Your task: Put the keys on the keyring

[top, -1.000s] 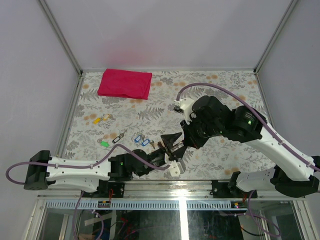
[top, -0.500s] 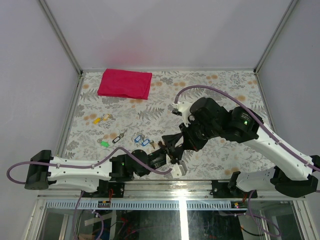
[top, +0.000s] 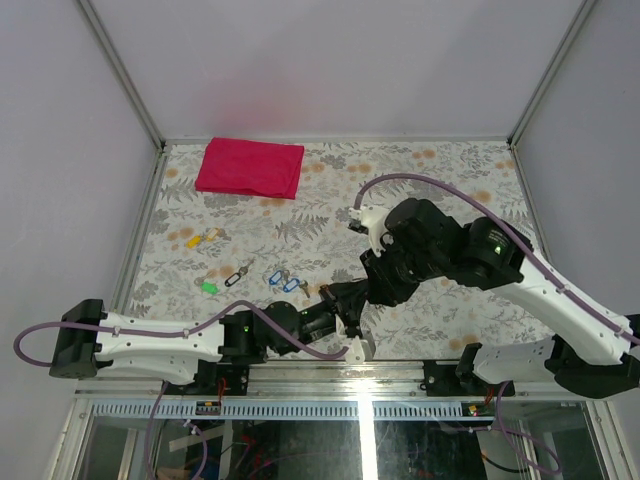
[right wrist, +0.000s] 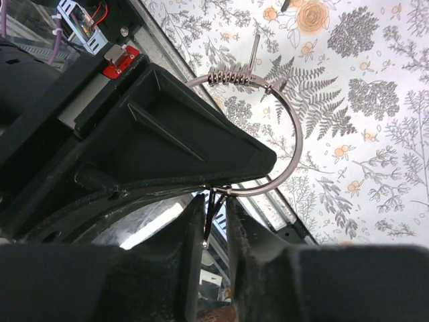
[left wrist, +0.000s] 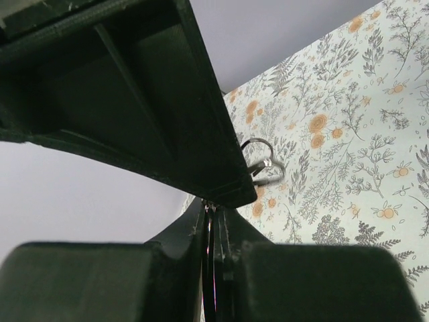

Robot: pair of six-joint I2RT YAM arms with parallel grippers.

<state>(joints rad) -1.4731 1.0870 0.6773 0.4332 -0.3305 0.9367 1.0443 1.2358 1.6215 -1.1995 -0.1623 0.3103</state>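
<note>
Two blue-headed keys (top: pixel 281 281) lie on the floral table, left of both grippers. The keyring (right wrist: pixel 293 144) is a large silver hoop with several small wire rings (right wrist: pixel 234 75) bunched on it, held above the table near the front edge. My left gripper (top: pixel 333 300) (left wrist: pixel 211 209) is shut on the hoop's thin wire, seen edge-on between its fingers. My right gripper (top: pixel 373 296) (right wrist: pixel 216 201) stands open, its fingers on either side of the same hoop with a gap showing. The two grippers nearly touch tip to tip.
A red cloth (top: pixel 250 167) lies at the back left. A yellow tag (top: pixel 201 238), a green tag (top: pixel 208 287) and a dark oval clip (top: pixel 238 274) lie left of the keys. The table's metal front rail (top: pixel 400 365) runs just below the grippers.
My left gripper has closed onto the keyring. My right gripper, shut before, has opened its fingers around the hoop. My right gripper shifted slightly toward the front edge.
</note>
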